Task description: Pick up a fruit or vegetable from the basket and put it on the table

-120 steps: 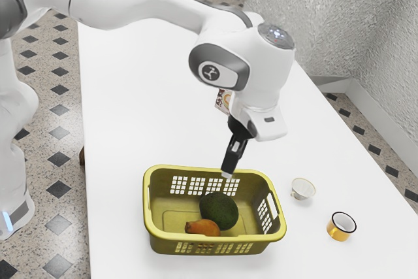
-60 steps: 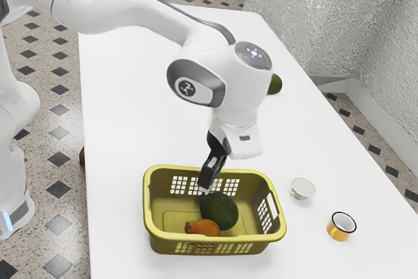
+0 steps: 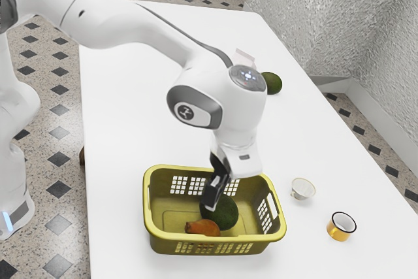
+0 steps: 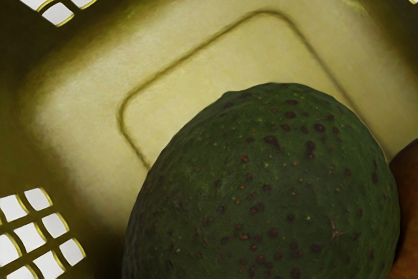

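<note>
- Your white table (image 3: 130, 102) gives you a wide open stretch above the basket and a strip between its left rim and the table's left edge.
- Your basket (image 3: 149, 210) sits lower centre in the exterior view, its rim standing all around the fruit.
- Your gripper (image 3: 209, 203) reaches inside the rim, at the avocado's upper left; you cannot tell whether it is released or clenched.
- Your green avocado (image 4: 268, 194) lies in the basket, with open floor on the side away from the orange-brown fruit (image 3: 204, 228).
- Your orange mug (image 3: 339, 228) stands lower right.
- Your white cup (image 3: 302, 189) leaves a gap to the basket's right rim.
</note>
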You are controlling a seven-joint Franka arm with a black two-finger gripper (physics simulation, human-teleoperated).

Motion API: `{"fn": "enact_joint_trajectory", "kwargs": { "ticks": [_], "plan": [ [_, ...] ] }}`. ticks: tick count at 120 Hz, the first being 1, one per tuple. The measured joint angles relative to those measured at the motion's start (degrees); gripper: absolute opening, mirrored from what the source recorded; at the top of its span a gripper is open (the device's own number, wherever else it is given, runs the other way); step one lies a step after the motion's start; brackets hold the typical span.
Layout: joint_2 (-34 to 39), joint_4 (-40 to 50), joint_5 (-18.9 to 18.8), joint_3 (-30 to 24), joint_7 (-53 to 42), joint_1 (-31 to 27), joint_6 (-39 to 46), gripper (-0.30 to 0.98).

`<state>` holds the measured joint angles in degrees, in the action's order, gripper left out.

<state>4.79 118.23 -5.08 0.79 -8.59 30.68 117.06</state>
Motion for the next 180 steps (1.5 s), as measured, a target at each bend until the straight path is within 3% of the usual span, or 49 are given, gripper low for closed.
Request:
{"fn": "enact_joint_trajectory", "kwargs": {
  "ticks": [54,66,83,103,137,151,165,180],
  "plan": [
    [-3.3,0.02,0.34,0.08,-0.38,0.57,1.73,0.69],
    [-4.0,-0.01,0.58,0.36,-0.35,1.11,2.28,0.85],
    [-4.67,-0.05,1.23,-0.52,-0.59,0.71,2.67,0.93],
    [-5.35,-0.11,0.81,1.81,-1.51,2.57,3.21,0.72],
    [-6.25,-0.29,0.89,2.34,-3.02,3.07,3.77,0.78],
    [-5.58,-0.48,1.05,2.2,-2.99,2.61,3.58,0.54],
    [-3.88,-0.6,-0.04,2.28,-1.99,2.35,3.66,0.06],
    [-1.21,-0.69,-1.41,1.93,-0.52,1.45,3.88,-0.01]
  ]
}}
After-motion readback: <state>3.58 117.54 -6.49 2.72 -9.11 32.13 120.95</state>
